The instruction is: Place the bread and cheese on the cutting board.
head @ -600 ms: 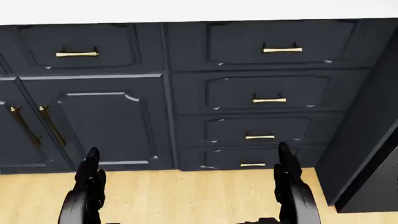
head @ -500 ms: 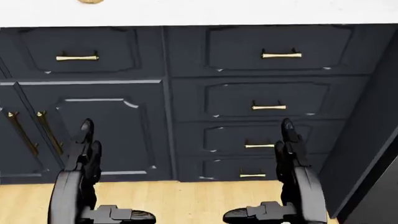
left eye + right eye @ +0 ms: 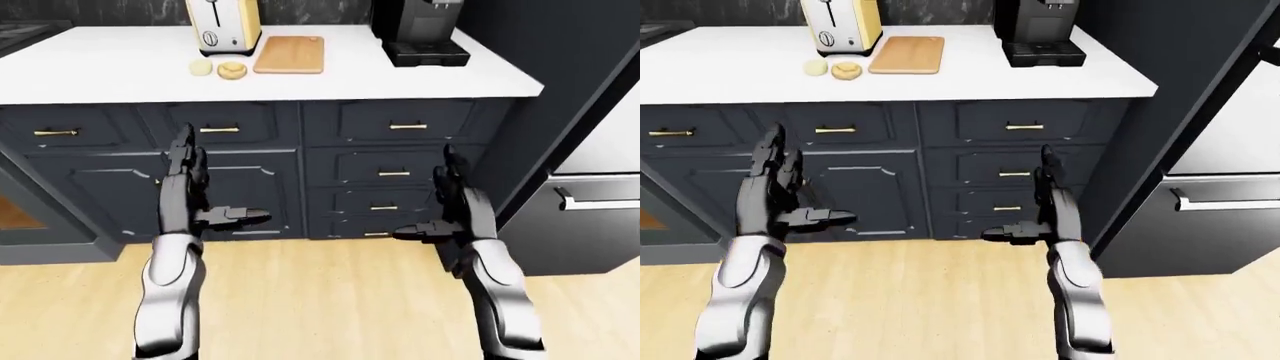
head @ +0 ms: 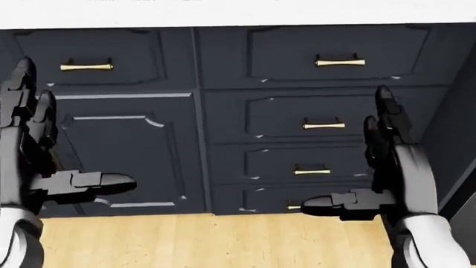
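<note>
On the white counter (image 3: 120, 71) in the left-eye view lies a wooden cutting board (image 3: 290, 55), with a round bread roll (image 3: 233, 70) and a pale yellow cheese piece (image 3: 201, 67) just left of it. My left hand (image 3: 200, 187) and right hand (image 3: 440, 199) are raised before the dark cabinets, well below the counter. Both are open, fingers pointing up, thumbs turned inward, holding nothing. The head view shows the hands (image 4: 52, 145) (image 4: 375, 162) and the drawers.
A yellow toaster (image 3: 222, 26) stands behind the bread and cheese, a black coffee machine (image 3: 418, 30) right of the board. Dark drawers with brass handles (image 3: 408, 126) face me. A tall dark panel and a steel appliance (image 3: 600, 202) lie at the right, wooden floor (image 3: 320, 300) below.
Both hands have risen in the head view and spread apart, thumbs now showing. The view shifted slightly, so the camera has moved.
</note>
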